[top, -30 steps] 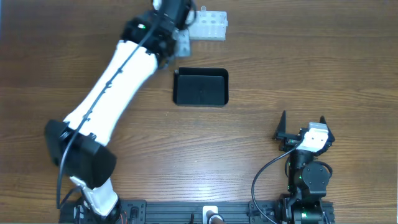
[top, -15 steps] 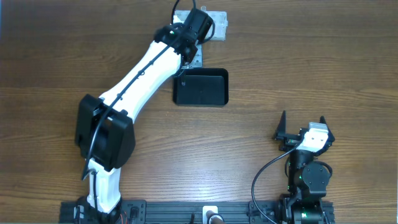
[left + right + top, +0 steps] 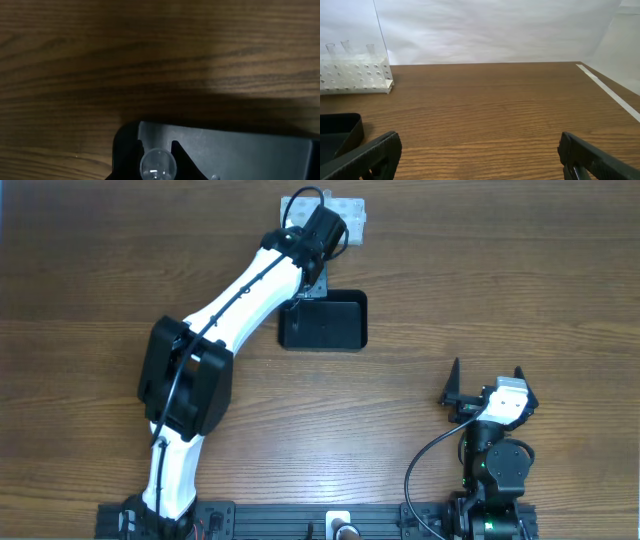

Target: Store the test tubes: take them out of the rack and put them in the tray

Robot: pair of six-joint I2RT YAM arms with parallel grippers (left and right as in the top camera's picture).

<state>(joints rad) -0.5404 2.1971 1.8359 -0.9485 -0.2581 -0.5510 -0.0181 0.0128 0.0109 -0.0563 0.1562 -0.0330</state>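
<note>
Left gripper [image 3: 308, 282] is noted above the far-left corner of the tray [image 3: 335, 322], which lies near the middle of the desk [image 3: 500, 260], well short of its far edge. The rack [image 3: 350, 215] is set short of the far edge, just beyond the tray, so that only a short carry is needed between the two. One test tube [image 3: 158, 165] is pinched between the left fingers and is seen end-on in the left wrist view: a clear glass tube with a rounded, closed bottom, apparently empty, and pointed down at the tray's corner. The tube is judged to be held upright so that it can be lowered inside the tray wall rather than onto the rim; the margin to the corner looks small. The tray is recorded as black, shallow, rectangular with rounded corners, and no tube is seen in it. The rack is pale and translucent, with rows of holes; three further tubes [image 3: 370, 48] are seen standing in it. Right gripper [image 3: 488, 372] is parked by the near edge at the desk's right, fingers spread wide and nothing held, presumably kept out of the working arm's path.
</note>
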